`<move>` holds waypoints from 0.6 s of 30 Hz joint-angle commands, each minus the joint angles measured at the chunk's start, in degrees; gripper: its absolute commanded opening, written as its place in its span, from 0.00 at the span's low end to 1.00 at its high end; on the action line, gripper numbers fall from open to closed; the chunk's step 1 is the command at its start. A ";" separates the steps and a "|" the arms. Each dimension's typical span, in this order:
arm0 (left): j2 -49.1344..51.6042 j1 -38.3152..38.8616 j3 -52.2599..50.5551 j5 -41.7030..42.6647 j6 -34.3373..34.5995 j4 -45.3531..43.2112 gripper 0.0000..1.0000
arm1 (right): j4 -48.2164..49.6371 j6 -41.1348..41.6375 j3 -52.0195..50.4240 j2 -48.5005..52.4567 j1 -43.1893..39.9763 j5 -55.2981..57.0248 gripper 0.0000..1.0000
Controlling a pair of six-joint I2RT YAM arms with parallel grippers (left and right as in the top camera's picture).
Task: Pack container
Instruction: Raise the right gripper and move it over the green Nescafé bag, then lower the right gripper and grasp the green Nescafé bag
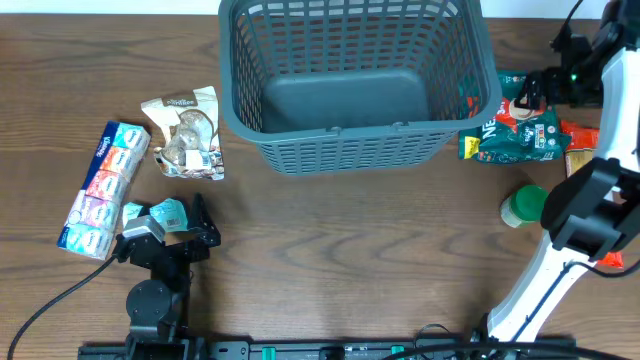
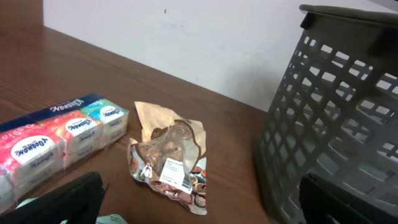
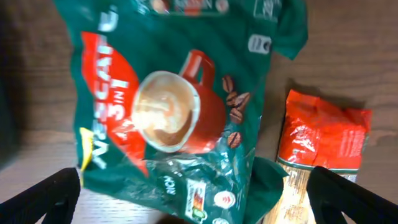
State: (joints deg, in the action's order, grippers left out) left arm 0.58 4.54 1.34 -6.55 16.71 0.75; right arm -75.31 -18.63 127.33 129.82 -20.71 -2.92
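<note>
Nearest the robot's base, the left gripper [image 1: 172, 218] sits low over the brown wooden table [image 1: 350, 250]. Its fingers are spread wide with nothing between them; in the left wrist view only their dark tips show at the bottom corners. Just to its left lies a multi-pack of pocket tissues [image 1: 103, 185], and a little farther off lies a clear snack bag [image 1: 188, 133] with brownish contents and a white label. On the right side, a green-lidded jar [image 1: 525, 205] stands near the white right arm. Beyond it, the right gripper [image 1: 530, 95] hangs over a green Nescafé 3 in 1 bag [image 1: 515, 130] with its fingers equally wide apart. The right wrist view shows the bag between them, but not whether they touch it. An orange packet [image 1: 580, 140] lies just to the right of the coffee bag. The container [image 1: 340, 132] stands upright at the far middle of the table, between the snack bag and the coffee bag, and the coffee bag lies right by its near right corner. It is a large dark grey plastic basket, rectangular, with a thick rim and sides slotted in a lattice that taper inward toward a solid floor. From overhead that floor is in plain sight, and the basket dwarfs every packet around it.
</note>
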 commanded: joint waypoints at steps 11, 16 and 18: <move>-0.35 -0.24 -1.09 -0.31 -0.09 0.72 0.99 | 0.28 7.58 -0.52 4.74 0.02 2.12 0.99; -0.35 -0.24 -1.07 -0.31 -0.09 0.72 0.98 | 2.62 7.89 -4.61 4.90 0.02 0.50 0.99; -0.35 -0.24 -1.09 -0.31 -0.09 0.72 0.99 | 4.61 7.89 -7.67 4.90 0.02 -0.61 0.99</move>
State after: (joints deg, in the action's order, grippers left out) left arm 0.58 4.54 1.34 -6.55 16.71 0.75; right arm -71.99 -12.01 123.33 133.29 -20.71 -1.72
